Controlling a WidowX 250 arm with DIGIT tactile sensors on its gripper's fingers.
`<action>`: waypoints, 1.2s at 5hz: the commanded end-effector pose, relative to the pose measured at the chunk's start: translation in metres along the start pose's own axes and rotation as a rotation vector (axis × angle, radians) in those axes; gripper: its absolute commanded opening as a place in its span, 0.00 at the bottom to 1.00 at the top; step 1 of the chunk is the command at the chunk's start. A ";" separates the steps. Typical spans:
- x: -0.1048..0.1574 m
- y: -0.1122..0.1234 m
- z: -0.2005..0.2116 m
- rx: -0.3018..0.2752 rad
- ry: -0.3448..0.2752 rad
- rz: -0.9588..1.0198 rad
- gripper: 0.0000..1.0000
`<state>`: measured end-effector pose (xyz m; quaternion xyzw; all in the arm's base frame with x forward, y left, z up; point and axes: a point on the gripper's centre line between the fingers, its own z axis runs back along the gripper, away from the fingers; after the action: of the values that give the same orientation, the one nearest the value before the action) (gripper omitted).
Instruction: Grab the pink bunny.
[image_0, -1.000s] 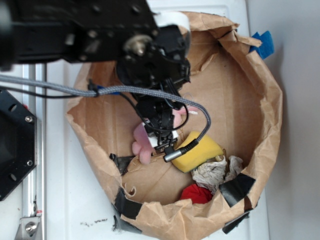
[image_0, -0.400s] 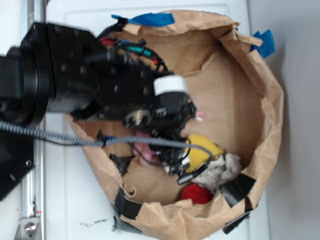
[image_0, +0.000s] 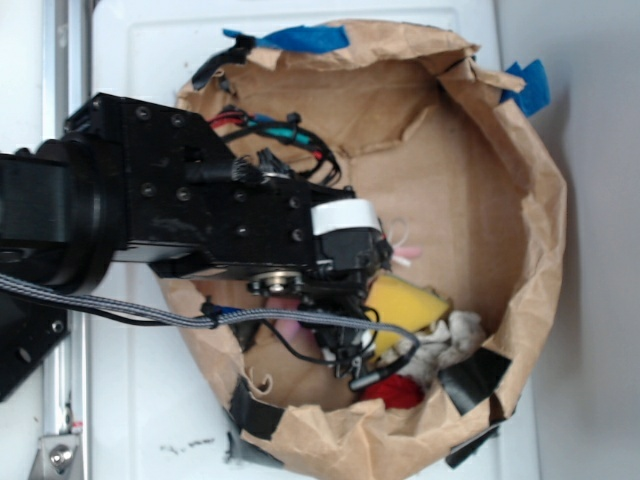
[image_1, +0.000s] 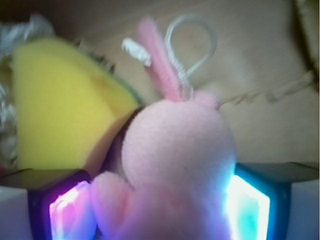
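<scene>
The pink bunny (image_1: 177, 165) fills the middle of the wrist view, its thin ears and white thread loop pointing away from me. My gripper (image_1: 160, 210) is open, with one lit pad (image_1: 70, 212) against the bunny's foot and the other on its far side, close against the body. In the exterior view the black arm covers most of the bunny (image_0: 290, 326); only a pink patch and the ear tips show. The gripper (image_0: 335, 345) is low inside the brown paper bag (image_0: 540, 200).
A yellow sponge wedge (image_0: 405, 305) lies right beside the bunny and also shows in the wrist view (image_1: 60, 110). A red ball (image_0: 395, 392) and crumpled white cloth (image_0: 445, 345) sit at the bag's near wall. The bag walls rise all round.
The arm has swung down into the bag and lowered the gripper over the bunny. It now hides most of the bunny, which showed beside the fingers one second ago.
</scene>
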<state>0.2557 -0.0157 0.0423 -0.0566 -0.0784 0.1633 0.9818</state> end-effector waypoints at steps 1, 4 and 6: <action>0.017 0.002 0.011 -0.051 -0.014 0.008 0.00; 0.004 -0.029 0.080 -0.059 0.142 -0.175 0.00; 0.004 -0.023 0.163 -0.104 0.108 -0.254 0.00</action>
<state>0.2335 -0.0288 0.1878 -0.1074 -0.0072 0.0286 0.9938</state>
